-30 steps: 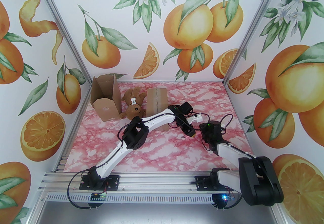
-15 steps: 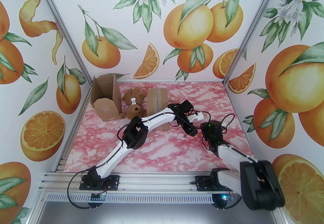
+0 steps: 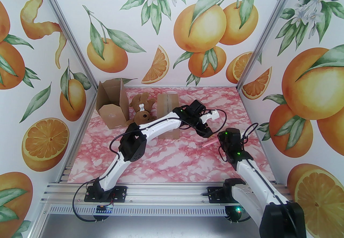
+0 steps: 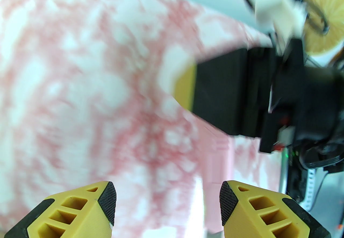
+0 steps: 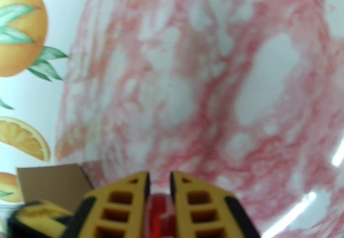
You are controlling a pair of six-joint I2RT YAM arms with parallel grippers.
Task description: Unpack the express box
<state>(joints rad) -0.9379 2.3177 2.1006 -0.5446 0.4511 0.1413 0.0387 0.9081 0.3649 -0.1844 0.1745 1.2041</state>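
A sealed brown express box [image 3: 167,103] with a taped seam lies at the back middle of the table, its near end showing below my left arm. My right gripper [image 3: 217,141] is shut on a thin pink-red tool [image 3: 207,144] that pokes out leftward just above the table. In the right wrist view its fingers [image 5: 129,199] clamp the red tool [image 5: 159,206]. My left gripper [image 3: 207,133] hovers just behind and left of the tool, open and holding nothing. The left wrist view shows its fingertips [image 4: 107,199] wide apart, with the right gripper [image 4: 215,94] ahead of them.
An opened cardboard box [image 3: 111,109] stands at the back left, flaps up. A brown teddy bear [image 3: 142,110] lies between the two boxes. The pink marble table [image 3: 174,161] stretches bare from the arms to the near rail. Walls close in on both sides.
My left gripper opened and drew back from the tool. My right gripper closed on the pink tool, and the right arm swung to the right with it.
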